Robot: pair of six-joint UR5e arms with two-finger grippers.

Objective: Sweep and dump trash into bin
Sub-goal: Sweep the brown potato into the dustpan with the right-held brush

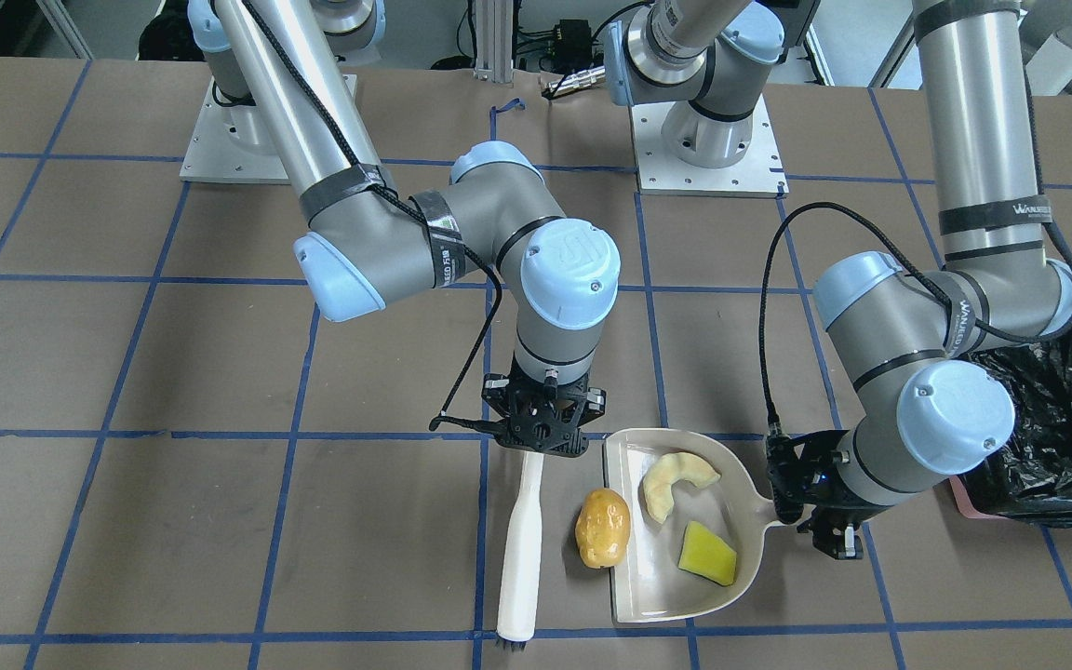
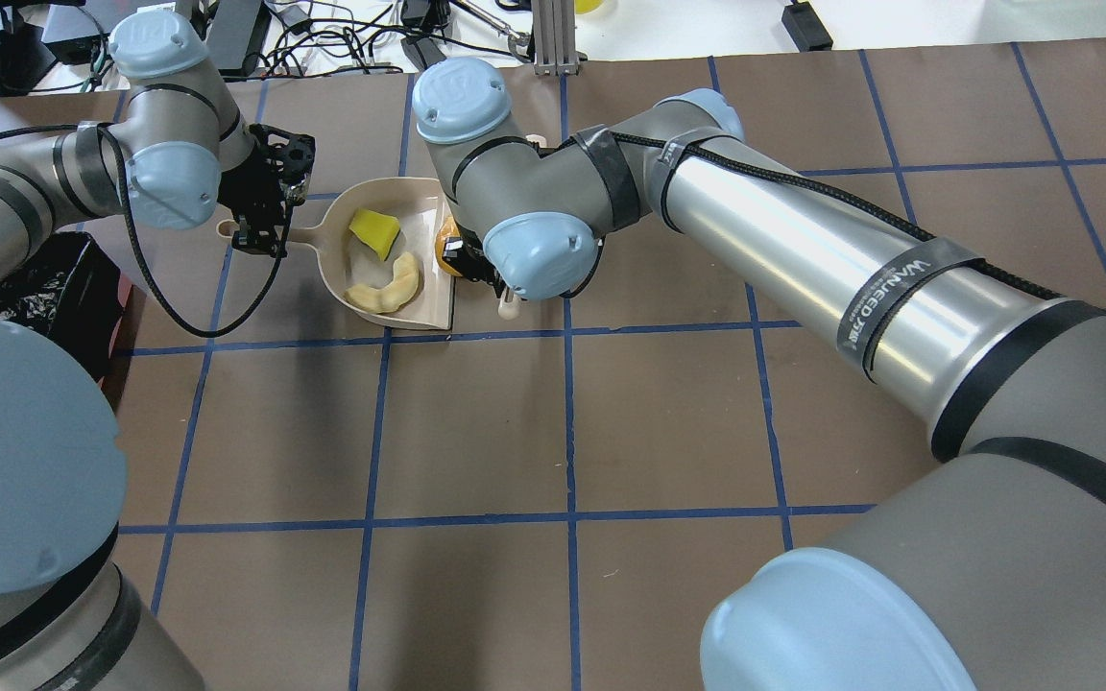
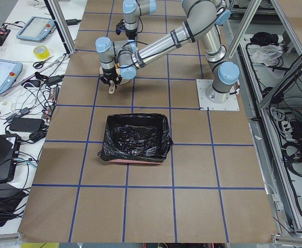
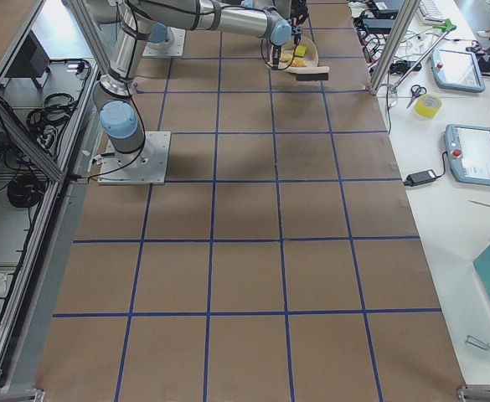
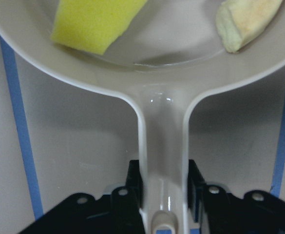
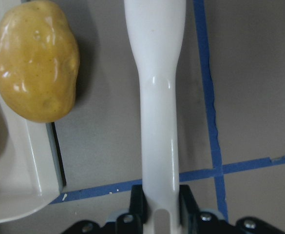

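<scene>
A beige dustpan (image 1: 685, 596) lies on the table and holds the pale cream half-ring (image 1: 676, 479) and the yellow wedge (image 1: 708, 552). The golden-brown lump (image 1: 602, 528) lies at the pan's open lip, between the pan and a white brush (image 1: 522, 549). My right gripper (image 1: 541, 437) is shut on the brush handle (image 6: 157, 97), with the brush lying along the table. My left gripper (image 1: 806, 502) is shut on the dustpan handle (image 5: 162, 161). The bin (image 1: 1057, 428), lined with a black bag, stands just behind my left arm.
The table is brown paper with a blue tape grid (image 1: 294, 437). The two arm bases (image 1: 708, 140) stand at the table's robot side. In the exterior left view the bin (image 3: 135, 137) stands about one grid square from the dustpan.
</scene>
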